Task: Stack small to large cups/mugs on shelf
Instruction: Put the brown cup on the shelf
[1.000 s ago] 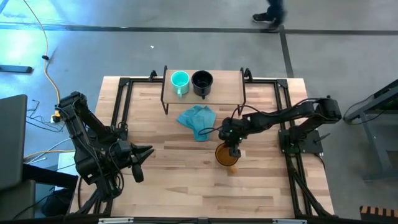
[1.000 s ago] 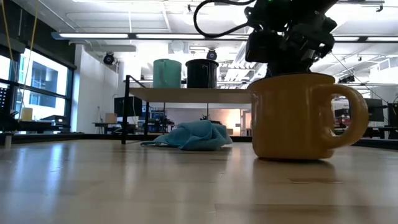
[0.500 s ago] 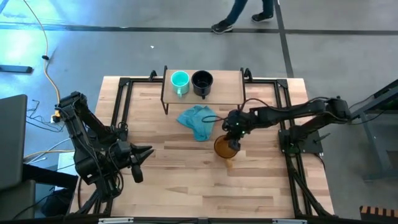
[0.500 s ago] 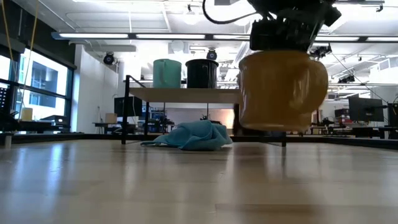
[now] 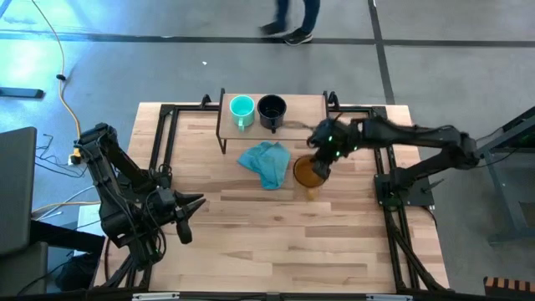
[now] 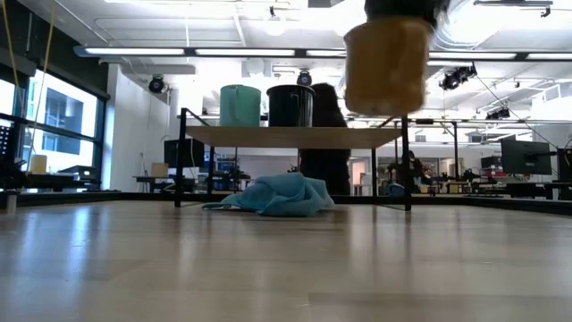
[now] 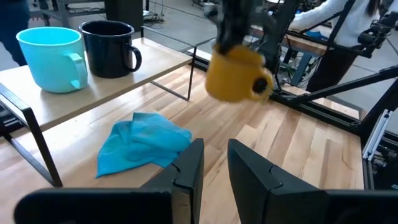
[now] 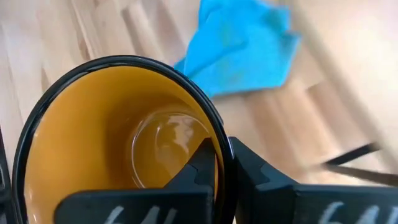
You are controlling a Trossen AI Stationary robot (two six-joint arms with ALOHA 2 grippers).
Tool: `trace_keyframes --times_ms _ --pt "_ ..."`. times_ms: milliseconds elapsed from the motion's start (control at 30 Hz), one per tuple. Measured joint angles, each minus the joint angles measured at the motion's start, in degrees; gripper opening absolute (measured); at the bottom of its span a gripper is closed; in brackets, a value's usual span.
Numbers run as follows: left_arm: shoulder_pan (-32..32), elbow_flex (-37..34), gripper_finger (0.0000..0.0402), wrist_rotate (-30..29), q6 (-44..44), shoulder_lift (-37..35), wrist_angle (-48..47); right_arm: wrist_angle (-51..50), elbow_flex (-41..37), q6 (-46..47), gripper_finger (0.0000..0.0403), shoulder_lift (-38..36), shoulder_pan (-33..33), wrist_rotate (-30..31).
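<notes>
The amber-yellow mug (image 5: 308,171) hangs in the air in front of the shelf's right end, and my right gripper (image 5: 322,160) is shut on it. It also shows in the low view (image 6: 386,67) and the left wrist view (image 7: 236,73). The small teal mug (image 5: 242,109) and the black mug (image 5: 272,109) stand side by side on the left half of the light-wood shelf (image 5: 305,117). My left gripper (image 5: 192,213) is open and empty near the table's left edge. My right gripper pinches the amber mug's rim (image 8: 214,127), on the side toward the table's right edge. One finger (image 8: 202,167) is inside the mug and the other (image 8: 252,171) is outside. The fingers come from above, pointing down. The mug hangs below them, mouth up, clear of the table.
A crumpled blue-teal cloth (image 5: 266,163) lies on the table just left of the hanging mug, in front of the shelf. Black frame rails (image 5: 380,159) run along the table's sides. A person (image 5: 288,21) walks beyond the far edge.
My right gripper has lifted the amber mug off the table and carried it up and toward the far edge, nearer the shelf. The mug has turned about, so its handle no longer shows at the side in the low view. The gripper has stayed shut on the mug.
</notes>
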Motion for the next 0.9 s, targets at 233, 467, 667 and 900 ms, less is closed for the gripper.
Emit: trace_keyframes --times_ms 233,467,667,900 --pt "-0.02 0.0 0.0062 0.02 0.0 0.0 -0.82 -11.31 14.18 -1.84 0.0 1.1 -5.0 3.18" --pt "-0.02 0.0 0.0062 0.0 -0.02 -0.02 -2.28 -17.38 26.18 -5.45 0.0 6.83 -8.75 4.39" --pt "-0.02 0.0 0.0062 0.1 -0.02 -0.02 -2.3 -21.94 34.68 -8.87 0.0 13.05 -11.62 4.31" --pt "-0.02 0.0 0.0062 0.19 -0.02 -0.01 -2.31 -23.19 38.86 -12.57 0.0 16.99 -15.44 4.05"
